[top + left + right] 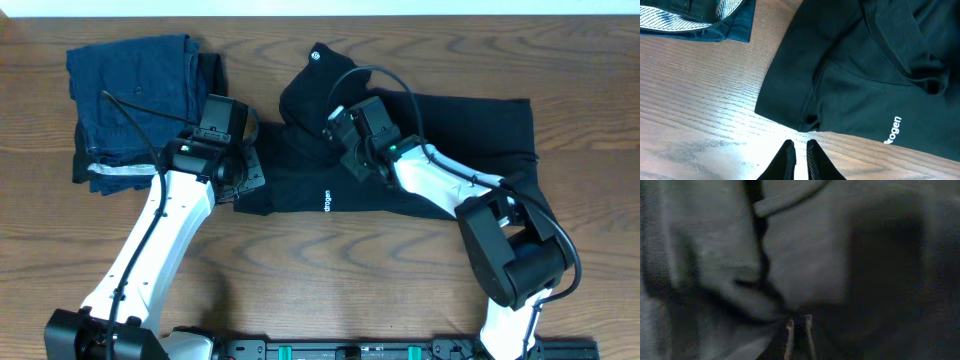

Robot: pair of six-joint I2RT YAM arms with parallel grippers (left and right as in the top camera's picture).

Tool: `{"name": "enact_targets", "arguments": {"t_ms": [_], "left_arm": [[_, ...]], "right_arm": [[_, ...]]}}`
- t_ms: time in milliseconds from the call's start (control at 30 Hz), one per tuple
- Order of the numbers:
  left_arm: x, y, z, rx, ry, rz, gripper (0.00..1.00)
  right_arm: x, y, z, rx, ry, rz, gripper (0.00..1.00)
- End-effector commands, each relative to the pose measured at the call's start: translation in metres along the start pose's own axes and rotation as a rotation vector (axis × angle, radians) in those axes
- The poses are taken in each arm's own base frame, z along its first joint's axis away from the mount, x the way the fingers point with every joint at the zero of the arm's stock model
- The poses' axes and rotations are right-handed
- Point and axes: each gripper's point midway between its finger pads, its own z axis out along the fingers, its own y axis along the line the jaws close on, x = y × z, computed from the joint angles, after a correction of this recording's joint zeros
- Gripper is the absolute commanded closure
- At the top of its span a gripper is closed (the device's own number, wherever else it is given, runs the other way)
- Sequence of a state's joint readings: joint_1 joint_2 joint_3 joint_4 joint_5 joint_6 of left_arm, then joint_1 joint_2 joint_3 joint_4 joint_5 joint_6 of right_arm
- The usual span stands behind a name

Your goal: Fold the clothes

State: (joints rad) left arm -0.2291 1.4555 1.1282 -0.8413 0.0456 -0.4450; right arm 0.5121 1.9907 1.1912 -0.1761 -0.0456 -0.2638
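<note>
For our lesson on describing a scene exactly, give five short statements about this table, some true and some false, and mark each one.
1. The black T-shirt lies spread on the wooden table. True.
2. The dark blue folded garments lie to the T-shirt's right. False: they lie to its left.
3. The left fingers grip the T-shirt's edge. False: they are shut over bare wood, holding nothing.
4. The right fingers are down at black fabric. True.
5. White lettering shows on the T-shirt. True.
</note>
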Motion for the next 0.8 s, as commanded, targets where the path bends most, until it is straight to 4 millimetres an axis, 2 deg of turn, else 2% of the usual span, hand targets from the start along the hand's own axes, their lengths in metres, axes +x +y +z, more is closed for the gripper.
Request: {"name": "enact_targets", "arguments": {"t_ms": [0,33,67,133,200,300,433,467,600,767], "left_arm": [[0.003,0.006,0.005,-0.02,0.014,-0.006,0.88],[0.003,0.006,0.005,-0.02,0.014,-0.006,0.88],[0.003,0.005,0.005,-0.02,0.014,-0.006,0.88],[0.002,0.005,0.005,-0.019,0.009,-0.006,0.88],[0.001,0.005,0.005,-0.017,0.006,-0.006,0.88],[0.001,0.005,0.005,-0.017,0.007,-0.006,0.88],[0.002,0.004,0.005,-0.015,0.008,-0.007,0.88],[0.002,0.004,0.005,-0.015,0.008,-0.006,0.88],[0.002,0.0,0.008,-0.007,0.013,0.0,0.88],[0.005,-0.001,0.017,-0.018,0.038,0.008,0.88]], "right_arm": [[-0.01,-0.016,-0.011,0.043,-0.032,0.066,0.76],[-0.014,-0.02,-0.017,0.054,-0.046,0.09,0.61],[-0.02,-0.026,-0.025,0.069,-0.066,0.128,0.55],[-0.031,-0.039,-0.046,0.087,-0.109,0.193,0.51],[-0.034,-0.048,-0.068,0.102,-0.123,0.232,0.5],[-0.02,-0.062,-0.1,0.13,-0.081,0.293,0.54],[0.025,-0.086,-0.127,0.188,0.055,0.405,0.83],[0.04,-0.093,-0.131,0.207,0.101,0.439,0.87],[0.097,-0.118,-0.138,0.257,0.265,0.546,0.92],[0.145,-0.147,-0.13,0.288,0.356,0.665,0.92]]}}
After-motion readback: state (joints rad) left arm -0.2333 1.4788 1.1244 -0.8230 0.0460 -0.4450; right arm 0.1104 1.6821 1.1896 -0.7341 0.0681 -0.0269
